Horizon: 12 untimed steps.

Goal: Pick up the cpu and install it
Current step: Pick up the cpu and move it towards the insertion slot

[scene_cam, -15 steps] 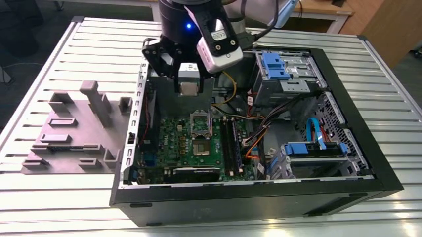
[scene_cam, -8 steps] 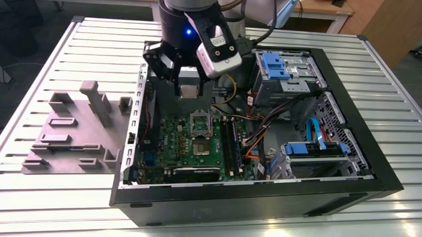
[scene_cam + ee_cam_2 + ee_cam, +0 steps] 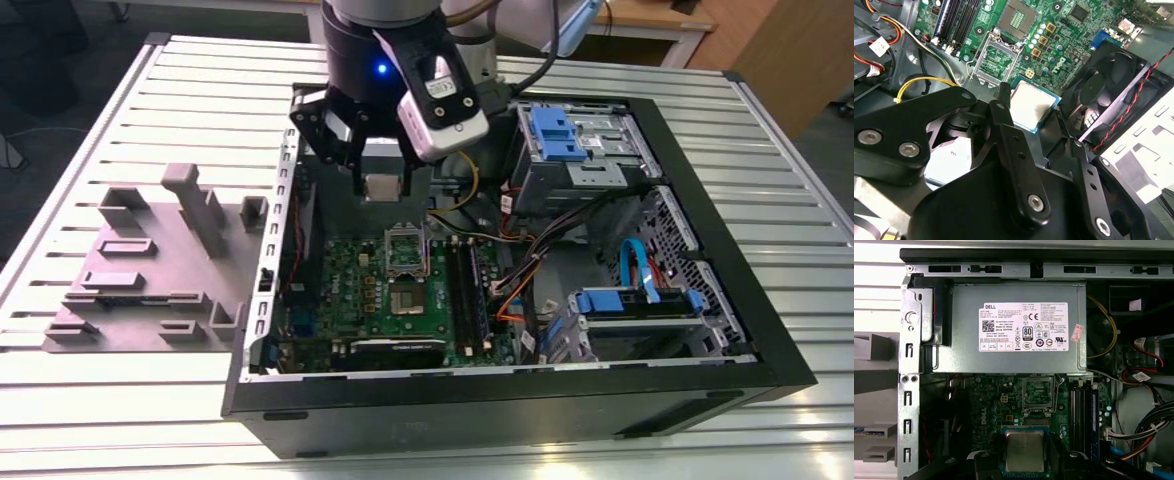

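In the exterior view my gripper point(image 3: 383, 190) hangs inside the open computer case, shut on the cpu point(image 3: 382, 185), a small square chip with a pale metal top. The chip is held level above the green motherboard point(image 3: 360, 300), a little short of the open hinged socket frame point(image 3: 404, 246). In the first wrist view the cpu point(image 3: 1025, 450) sits between the black fingers point(image 3: 1064, 462), with the socket frame point(image 3: 1038, 392) just beyond it. In the second wrist view the cpu point(image 3: 1032, 105) is clamped at the fingertips, with the frame point(image 3: 997, 59) and the bare socket point(image 3: 1019, 17) beyond it.
A grey power supply point(image 3: 1014, 327) fills the case end behind the gripper. A black fan point(image 3: 1109, 85) stands close beside the chip. Memory sticks point(image 3: 461, 280), loose cables point(image 3: 534, 250) and blue drive cages point(image 3: 561, 135) crowd the case. A grey plastic tray point(image 3: 147, 260) lies outside it.
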Each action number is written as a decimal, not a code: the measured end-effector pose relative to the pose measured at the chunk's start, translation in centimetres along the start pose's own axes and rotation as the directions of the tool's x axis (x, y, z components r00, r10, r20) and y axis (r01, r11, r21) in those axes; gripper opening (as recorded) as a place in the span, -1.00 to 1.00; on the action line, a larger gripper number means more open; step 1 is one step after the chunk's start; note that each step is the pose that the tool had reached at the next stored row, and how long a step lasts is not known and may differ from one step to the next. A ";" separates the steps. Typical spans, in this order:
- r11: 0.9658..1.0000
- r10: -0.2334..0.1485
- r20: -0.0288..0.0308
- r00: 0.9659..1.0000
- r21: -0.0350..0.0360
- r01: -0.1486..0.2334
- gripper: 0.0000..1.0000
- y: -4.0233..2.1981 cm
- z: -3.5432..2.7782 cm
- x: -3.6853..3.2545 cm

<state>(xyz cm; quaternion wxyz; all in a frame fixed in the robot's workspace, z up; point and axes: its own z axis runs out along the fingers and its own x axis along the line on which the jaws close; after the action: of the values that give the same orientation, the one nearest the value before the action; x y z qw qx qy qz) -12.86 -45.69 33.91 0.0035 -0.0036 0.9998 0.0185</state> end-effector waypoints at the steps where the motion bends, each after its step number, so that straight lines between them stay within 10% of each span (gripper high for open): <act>1: 1.000 0.000 0.000 1.000 0.000 0.000 -0.06 0.00 0.02 0.00; 12: 1.000 0.000 0.000 1.000 0.000 0.000 -0.06 -0.01 0.28 0.00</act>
<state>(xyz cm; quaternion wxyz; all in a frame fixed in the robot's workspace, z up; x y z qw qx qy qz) -12.86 -45.69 33.62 0.0034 -0.0036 0.9998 0.0184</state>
